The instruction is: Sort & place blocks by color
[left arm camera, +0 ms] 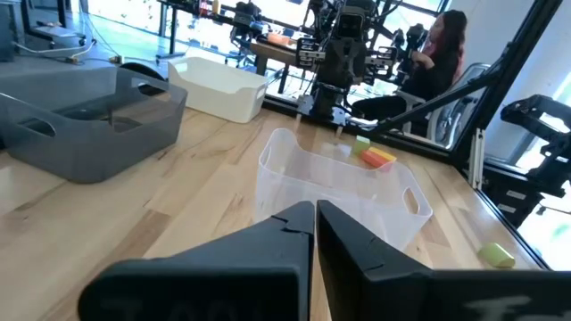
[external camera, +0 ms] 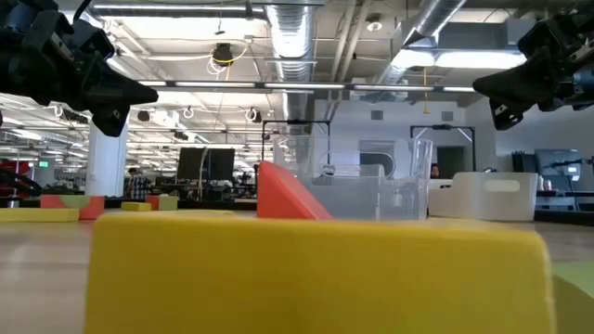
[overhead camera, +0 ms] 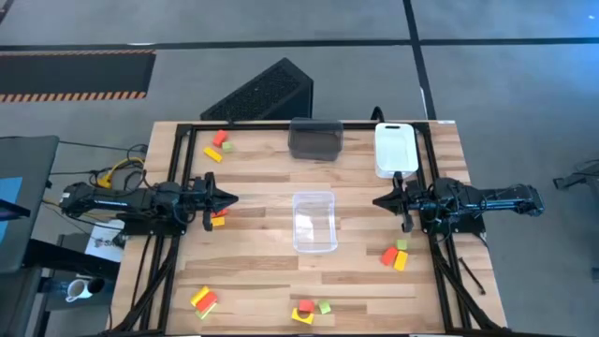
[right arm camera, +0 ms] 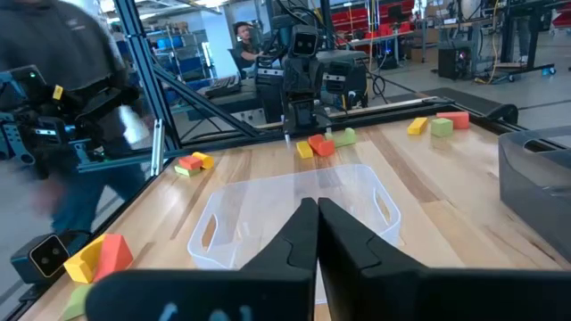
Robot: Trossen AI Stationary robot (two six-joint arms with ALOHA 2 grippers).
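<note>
Small red, yellow and green blocks lie in clusters on the wooden table: far left point(overhead camera: 217, 145), beside the left gripper point(overhead camera: 218, 219), near left point(overhead camera: 203, 300), near middle point(overhead camera: 312, 310) and right point(overhead camera: 397, 255). In the low view, a yellow block point(external camera: 316, 274) fills the foreground, with a red wedge point(external camera: 288, 197) behind it. My left gripper point(overhead camera: 231, 198) point(left arm camera: 315, 212) is shut, raised at the table's left side and pointing at the clear bin. My right gripper point(overhead camera: 378, 199) point(right arm camera: 318, 207) is shut and raised at the right side, facing it.
A clear bin point(overhead camera: 314, 221) stands mid-table between the grippers. A dark bin point(overhead camera: 315, 140) and a white bin point(overhead camera: 395, 148) sit at the far edge. Black frame rails run along the table's sides. A person point(right arm camera: 71, 89) moves beyond the table's near side, and another sits point(left arm camera: 442, 53) beyond its right.
</note>
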